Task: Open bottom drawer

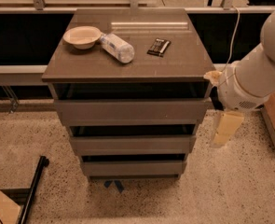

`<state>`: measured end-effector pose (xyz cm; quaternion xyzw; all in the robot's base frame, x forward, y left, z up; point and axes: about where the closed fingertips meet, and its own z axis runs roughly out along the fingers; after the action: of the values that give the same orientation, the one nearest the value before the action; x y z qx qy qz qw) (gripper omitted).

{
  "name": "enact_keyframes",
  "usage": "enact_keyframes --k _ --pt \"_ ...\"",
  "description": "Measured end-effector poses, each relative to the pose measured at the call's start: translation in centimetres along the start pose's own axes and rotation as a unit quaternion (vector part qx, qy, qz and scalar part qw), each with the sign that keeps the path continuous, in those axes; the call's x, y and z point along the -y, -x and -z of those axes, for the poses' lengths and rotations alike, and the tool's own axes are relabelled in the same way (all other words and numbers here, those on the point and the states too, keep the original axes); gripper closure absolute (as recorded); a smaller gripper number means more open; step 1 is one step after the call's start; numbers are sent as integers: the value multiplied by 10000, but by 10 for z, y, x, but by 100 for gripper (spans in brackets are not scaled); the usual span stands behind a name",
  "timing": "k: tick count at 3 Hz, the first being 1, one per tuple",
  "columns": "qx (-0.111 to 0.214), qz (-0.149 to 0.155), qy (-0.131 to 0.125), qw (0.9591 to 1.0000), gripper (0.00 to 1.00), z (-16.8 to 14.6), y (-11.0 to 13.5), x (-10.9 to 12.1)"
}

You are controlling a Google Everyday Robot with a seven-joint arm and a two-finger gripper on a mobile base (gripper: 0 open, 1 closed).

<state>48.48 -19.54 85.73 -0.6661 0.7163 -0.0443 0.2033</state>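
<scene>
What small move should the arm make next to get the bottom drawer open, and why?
Probably lower the pincer and bring it leftward, round to the front of the bottom drawer. The pincer hangs off the right side of the cabinet, about level with the top drawer and touching nothing, while the bottom drawer does not appear pulled out.

Single high view, angled down onto cabinet (127, 110) front, tool (221, 139) at frame right.
</scene>
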Motion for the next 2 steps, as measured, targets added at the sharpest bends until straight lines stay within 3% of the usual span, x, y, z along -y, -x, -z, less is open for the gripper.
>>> enact_keyframes --k 1,2 --pt "133 84 115 9998 0 -40 -4 2" --pt "131 85 116 9998 0 -40 -4 2"
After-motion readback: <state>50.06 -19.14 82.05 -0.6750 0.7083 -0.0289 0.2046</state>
